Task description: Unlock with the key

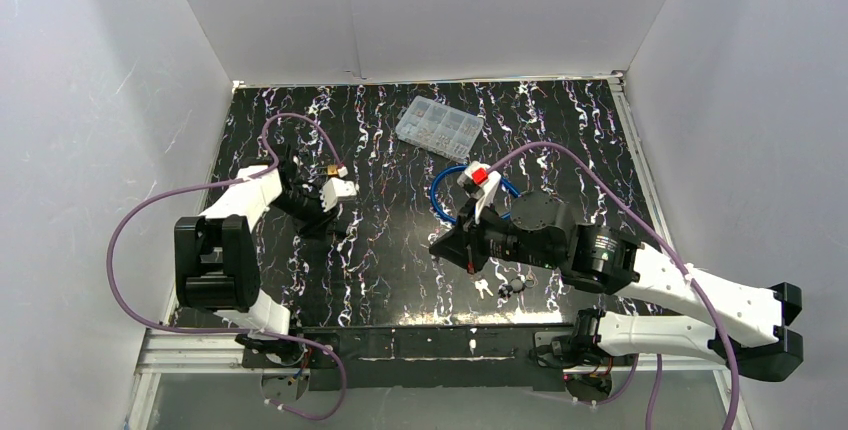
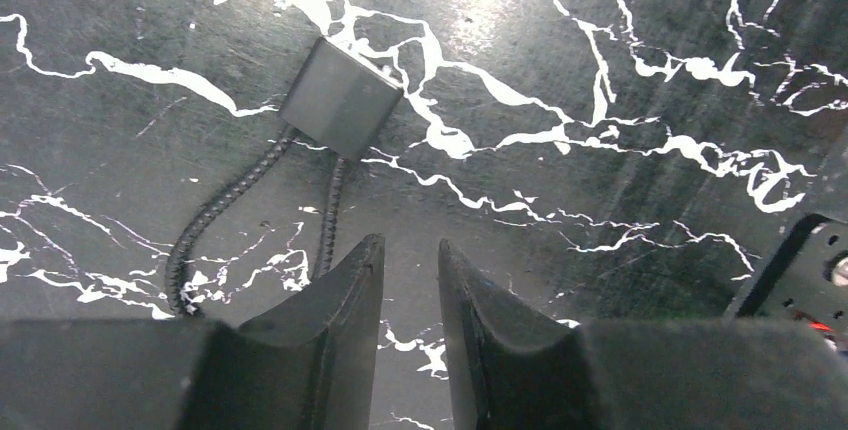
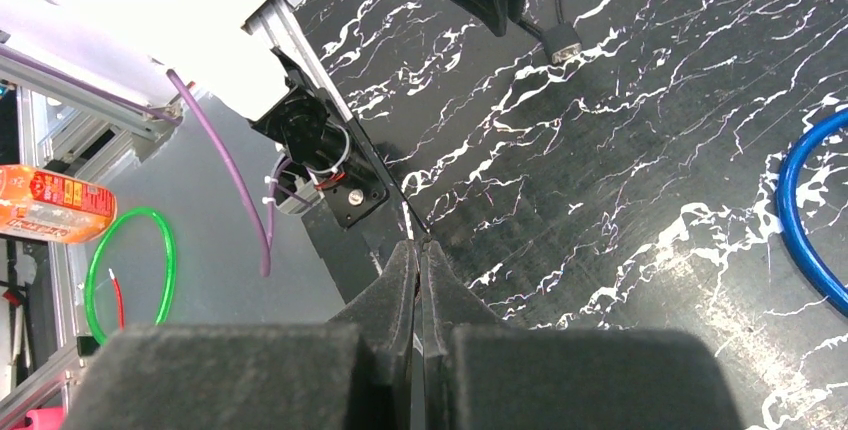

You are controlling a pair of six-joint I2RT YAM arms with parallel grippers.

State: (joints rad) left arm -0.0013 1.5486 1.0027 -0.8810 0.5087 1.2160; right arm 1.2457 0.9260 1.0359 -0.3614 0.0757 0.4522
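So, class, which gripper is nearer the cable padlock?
Left. The left gripper hangs right beside the padlock; the right gripper is well away, off to the padlock's right.

The right end effector (image 3: 418, 250) has its fingers pressed together, with a thin pale sliver at the tips. Far ahead on the black marbled surface (image 3: 620, 150) lies a grey lock (image 3: 563, 42). To the right is a blue loop (image 3: 785, 195), and to the left, off the surface, a green ring (image 3: 171, 265).
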